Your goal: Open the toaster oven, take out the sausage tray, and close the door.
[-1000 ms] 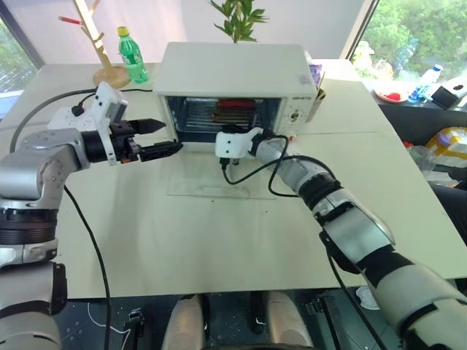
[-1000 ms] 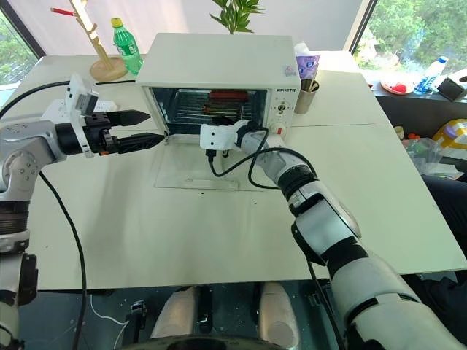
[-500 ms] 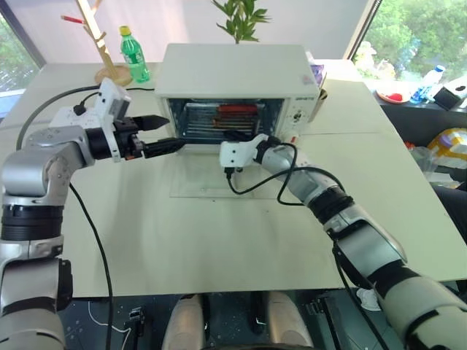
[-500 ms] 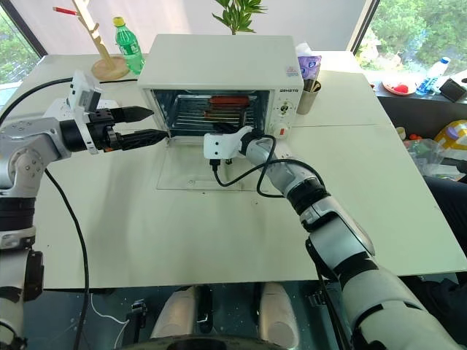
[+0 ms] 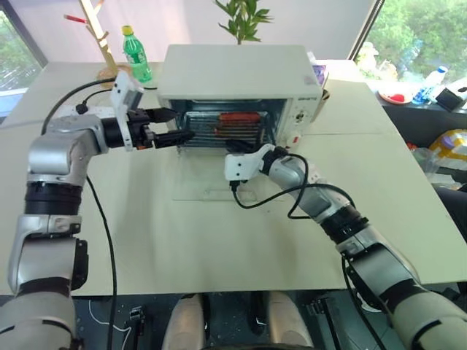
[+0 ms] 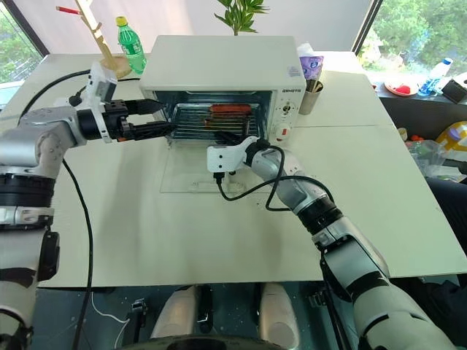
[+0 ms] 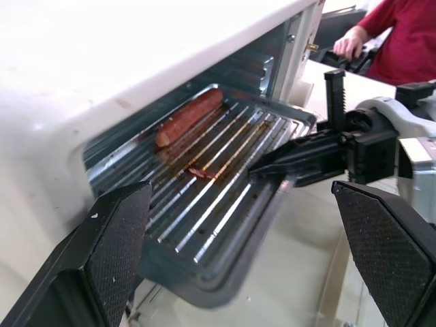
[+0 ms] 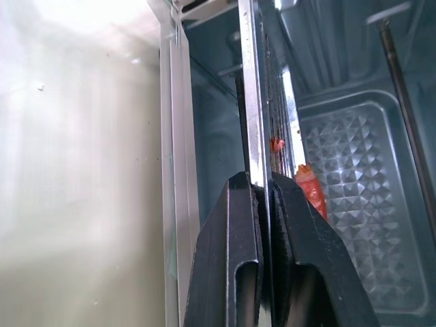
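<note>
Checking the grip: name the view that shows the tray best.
Left wrist view: the tray shows its ribbed bottom, the sausage and the right gripper on its rim. Eye views show it small; right wrist view, edge-on.

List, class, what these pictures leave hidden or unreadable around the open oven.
- Knob markings on the toaster oven: too small in both eye views.
- Far end of the sausage tray: inside the oven, past the sausage.
- The tray's face in the right wrist view: seen edge-on, clamped by the right pincer.
</note>
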Robot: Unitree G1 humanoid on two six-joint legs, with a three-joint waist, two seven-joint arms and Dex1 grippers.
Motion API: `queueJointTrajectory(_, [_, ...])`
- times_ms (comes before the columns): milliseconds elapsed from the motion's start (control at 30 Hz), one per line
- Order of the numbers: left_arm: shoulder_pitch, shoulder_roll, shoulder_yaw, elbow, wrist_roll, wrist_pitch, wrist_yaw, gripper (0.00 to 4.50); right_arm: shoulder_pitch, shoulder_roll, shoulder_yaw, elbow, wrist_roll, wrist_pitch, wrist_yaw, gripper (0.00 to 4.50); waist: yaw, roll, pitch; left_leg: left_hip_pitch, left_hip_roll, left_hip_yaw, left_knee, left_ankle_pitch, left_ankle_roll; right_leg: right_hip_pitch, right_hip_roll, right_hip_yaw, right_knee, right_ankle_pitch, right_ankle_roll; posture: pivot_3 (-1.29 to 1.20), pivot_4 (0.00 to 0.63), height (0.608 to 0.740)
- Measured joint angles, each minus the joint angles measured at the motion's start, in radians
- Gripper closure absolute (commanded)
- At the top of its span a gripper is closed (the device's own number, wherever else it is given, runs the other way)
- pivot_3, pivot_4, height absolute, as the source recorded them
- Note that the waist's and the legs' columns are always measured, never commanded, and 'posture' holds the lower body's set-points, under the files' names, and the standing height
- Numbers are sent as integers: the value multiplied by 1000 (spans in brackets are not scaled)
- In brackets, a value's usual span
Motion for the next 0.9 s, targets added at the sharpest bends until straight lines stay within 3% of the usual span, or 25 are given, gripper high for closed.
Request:
queueJointTrajectory(467, [-21,2,-11,45,39,-15,-56,0,180,-97,-59,-294,11,-3,65,4438,13,0,0,0,0,0,1,-2,3,0,0,0,0,0,0,0,150,722])
queueJointTrajectory(900, [210,185,119,-271,-213,440,-120,0,307,-216,-92,-377,11,-200,59,4438,-5,0,0,1,0,-1,1,-1,3,1,0,0,0,0,0,0,150,722])
